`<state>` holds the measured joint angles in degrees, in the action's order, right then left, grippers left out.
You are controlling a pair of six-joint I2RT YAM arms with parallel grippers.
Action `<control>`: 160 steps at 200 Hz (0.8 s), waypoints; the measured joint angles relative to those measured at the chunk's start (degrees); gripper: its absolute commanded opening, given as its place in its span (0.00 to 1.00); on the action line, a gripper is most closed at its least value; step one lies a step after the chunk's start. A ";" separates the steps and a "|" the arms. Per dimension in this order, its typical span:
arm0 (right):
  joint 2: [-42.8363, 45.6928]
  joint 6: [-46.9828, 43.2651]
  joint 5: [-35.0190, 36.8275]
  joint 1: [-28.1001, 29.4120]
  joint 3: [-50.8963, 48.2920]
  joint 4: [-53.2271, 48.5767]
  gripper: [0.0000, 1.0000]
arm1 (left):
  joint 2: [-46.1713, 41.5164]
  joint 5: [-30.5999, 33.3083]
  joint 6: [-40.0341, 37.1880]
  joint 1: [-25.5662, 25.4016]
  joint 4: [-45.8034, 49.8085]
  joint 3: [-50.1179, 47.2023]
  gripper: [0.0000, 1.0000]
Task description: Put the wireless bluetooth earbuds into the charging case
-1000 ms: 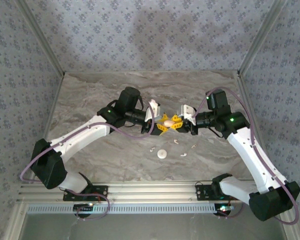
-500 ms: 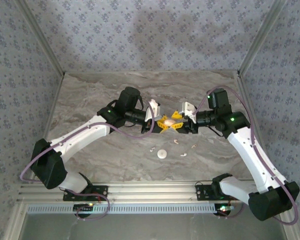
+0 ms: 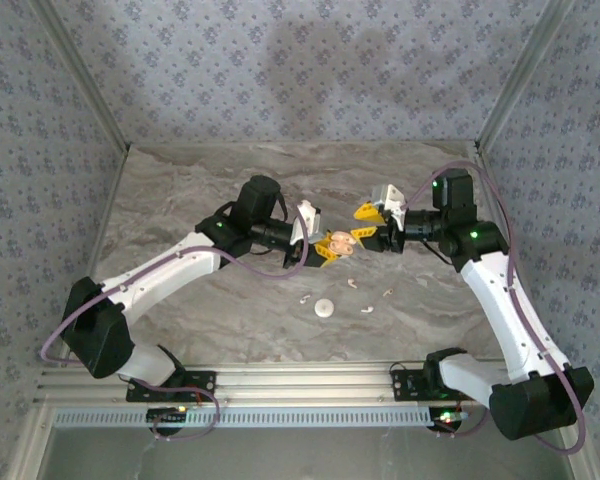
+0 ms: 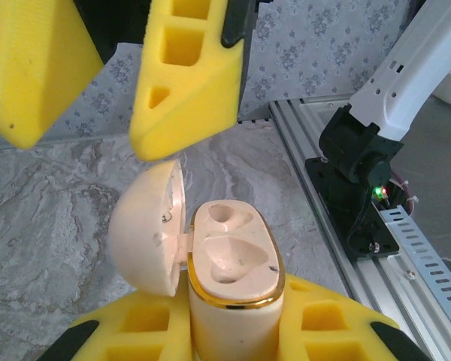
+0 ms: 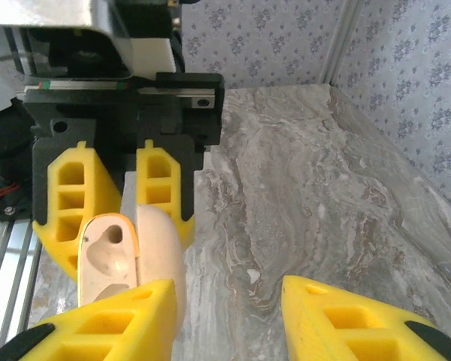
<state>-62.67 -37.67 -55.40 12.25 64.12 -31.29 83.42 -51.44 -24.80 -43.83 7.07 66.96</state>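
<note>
The left gripper (image 3: 327, 249) is squeezing the charging case (image 4: 237, 263) tight by its bottom half. The case is up in the air over the middle of the counter (image 3: 180, 190). Its lid (image 4: 146, 233) is flipped open to one side. The two little pockets (image 4: 225, 218) inside are both empty. The open top of the case points at the right gripper (image 3: 362, 224).

The right gripper is just beside the case. It is opened wide and holds nothing. It does not touch the case.

The earbuds (image 3: 366, 307) are down on the counter, lower than the case and nearer to the arm bases than the case is. I count four small white bits, lying apart from each other. A small round white thing (image 3: 324, 308) lies among them, and I cannot tell what it is.

I think the empty right gripper has to go and get an earbud. It must move away from the case, down and toward the bases. The bits on the right side of the case are nearest to it. Nothing stands in the way. But the earbuds are tiny and could slip or scoot off when pinched.
</note>
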 measured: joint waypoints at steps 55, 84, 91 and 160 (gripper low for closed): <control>0.00 11.34 4.24 -1.44 0.00 1.53 0.45 | 0.02 0.15 9.09 2.67 -14.82 -10.08 0.22; -0.85 23.89 11.41 -2.14 0.00 0.42 0.46 | 0.76 1.95 14.97 3.61 -24.61 -14.67 0.22; -1.49 27.65 13.70 -2.32 0.00 -0.55 0.48 | 1.09 2.43 16.26 3.69 -26.80 -15.61 0.21; -14.32 53.22 30.99 -3.02 -0.81 -19.52 0.48 | 3.28 8.37 25.59 5.27 -42.25 -24.83 0.21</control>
<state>-76.99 15.55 -24.40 9.23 63.31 -50.81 86.70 -43.07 0.80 -38.57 -35.18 42.13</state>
